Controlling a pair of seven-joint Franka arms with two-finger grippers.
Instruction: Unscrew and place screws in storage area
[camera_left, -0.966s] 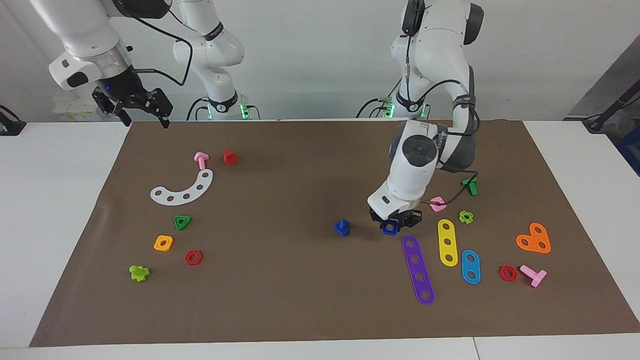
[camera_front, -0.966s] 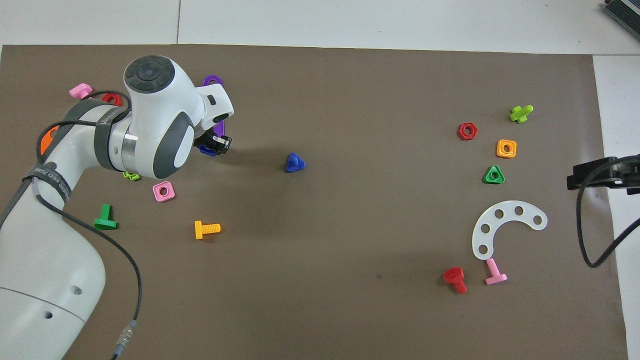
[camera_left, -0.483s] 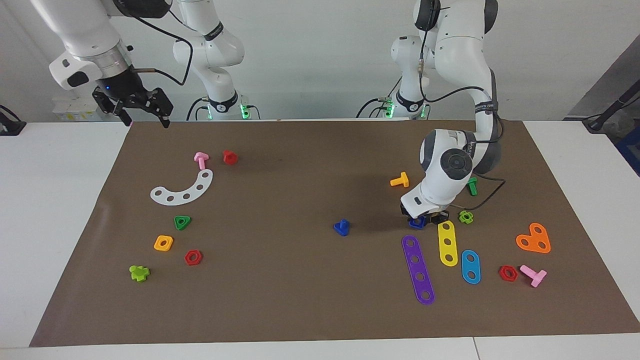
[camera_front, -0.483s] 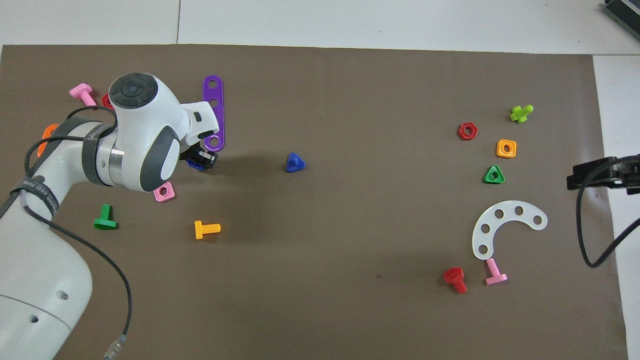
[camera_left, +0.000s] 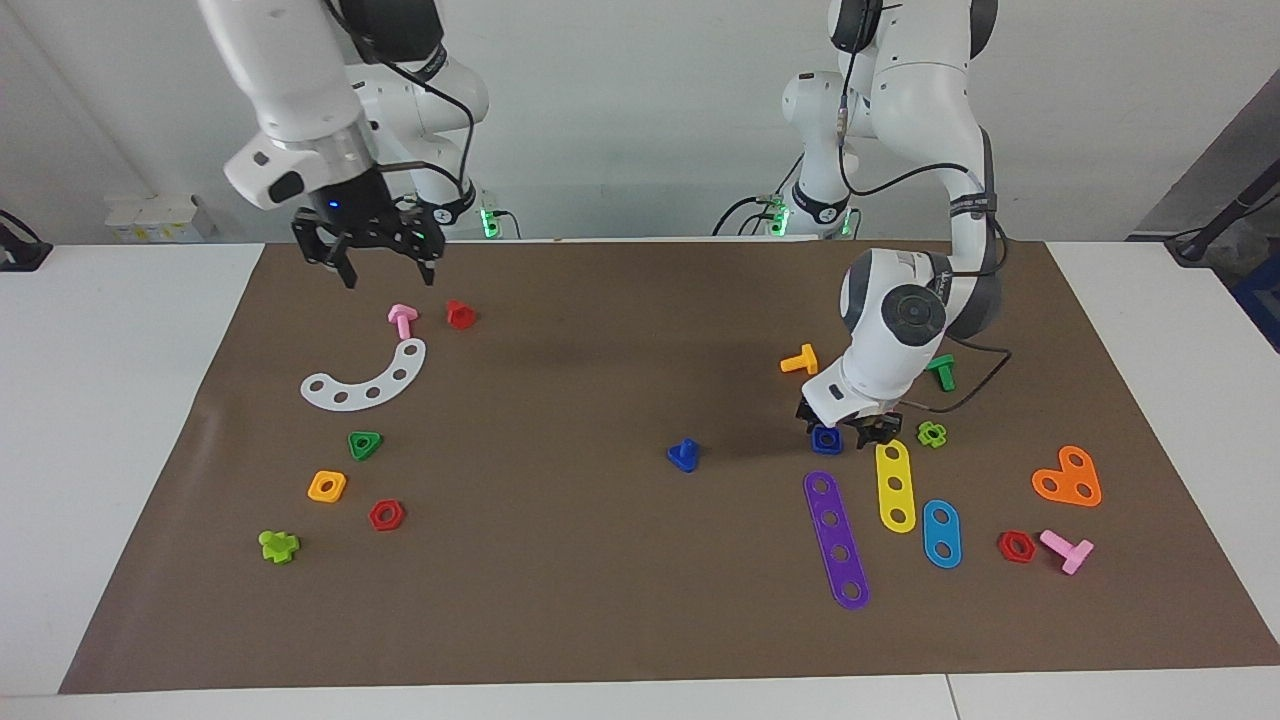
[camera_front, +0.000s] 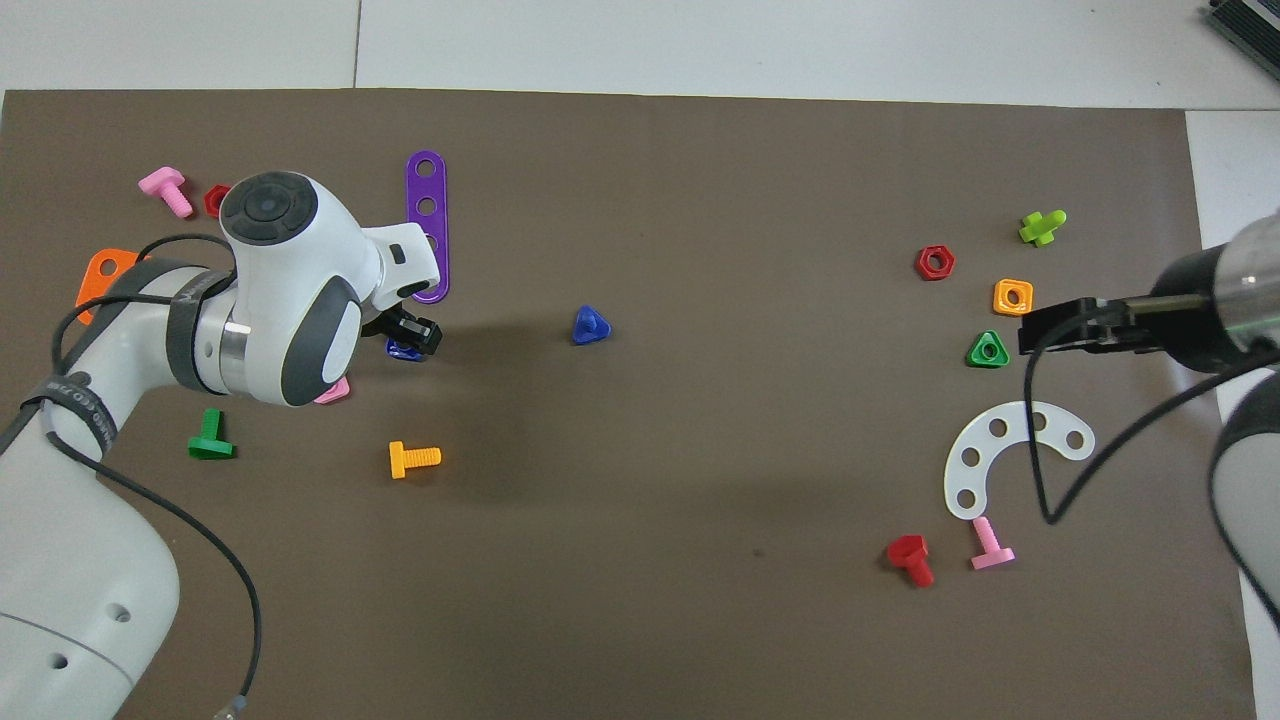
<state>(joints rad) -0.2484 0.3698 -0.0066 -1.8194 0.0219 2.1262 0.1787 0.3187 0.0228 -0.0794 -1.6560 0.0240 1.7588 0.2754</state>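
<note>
The dark-blue screw (camera_left: 684, 454) stands alone mid-mat on its triangular head, stem up; it also shows in the overhead view (camera_front: 590, 325). The storage area is the patch with the white curved strip (camera_left: 368, 379), the green triangular nut (camera_left: 365, 444), the orange square nut (camera_left: 327, 486) and the red hexagonal nut (camera_left: 386, 515). My left gripper (camera_left: 845, 425) is low over the blue square nut (camera_left: 826, 438), its fingers spread around it, beside the yellow strip (camera_left: 894, 485). My right gripper (camera_left: 388, 280) hangs open and empty in the air over the storage area.
The purple strip (camera_left: 836, 540), blue strip (camera_left: 941, 533) and orange heart (camera_left: 1068, 478) lie toward the left arm's end. An orange bolt (camera_left: 799, 360) and a green bolt (camera_left: 941, 372) lie by the left arm. A red bolt (camera_left: 459, 314) lies beside the pink bolt.
The left gripper carried the blue square nut toward the left arm's end and opened over it by the yellow strip. The right arm swung in over the storage area.
</note>
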